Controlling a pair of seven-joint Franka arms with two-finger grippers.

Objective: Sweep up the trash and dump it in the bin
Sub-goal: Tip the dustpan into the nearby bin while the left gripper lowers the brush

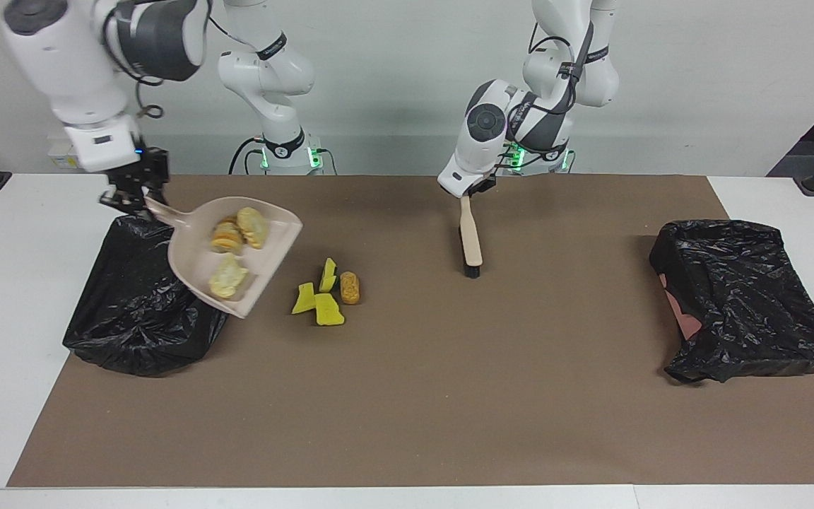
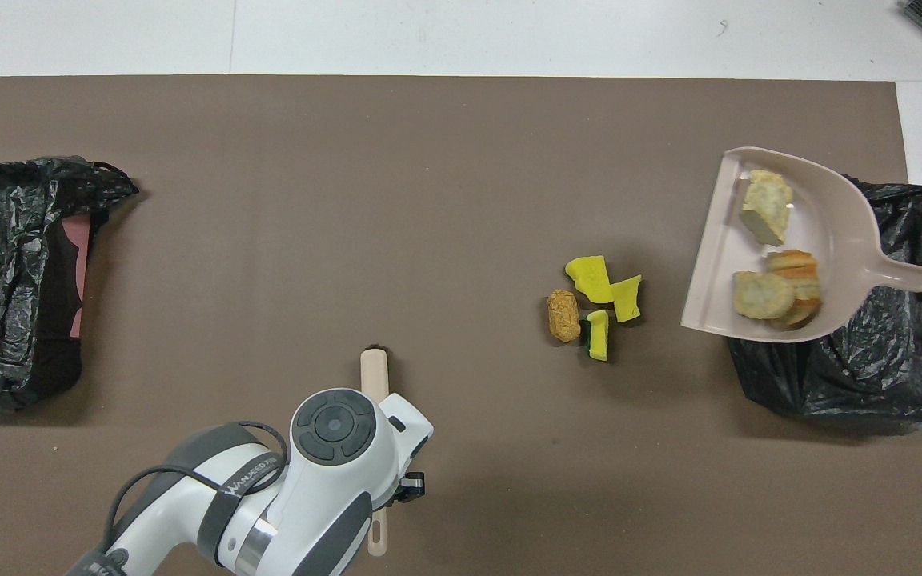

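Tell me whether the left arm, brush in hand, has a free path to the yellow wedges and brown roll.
Probably yes. The left gripper holds the brush over bare mat, and nothing lies between it and the yellow wedges and brown roll.
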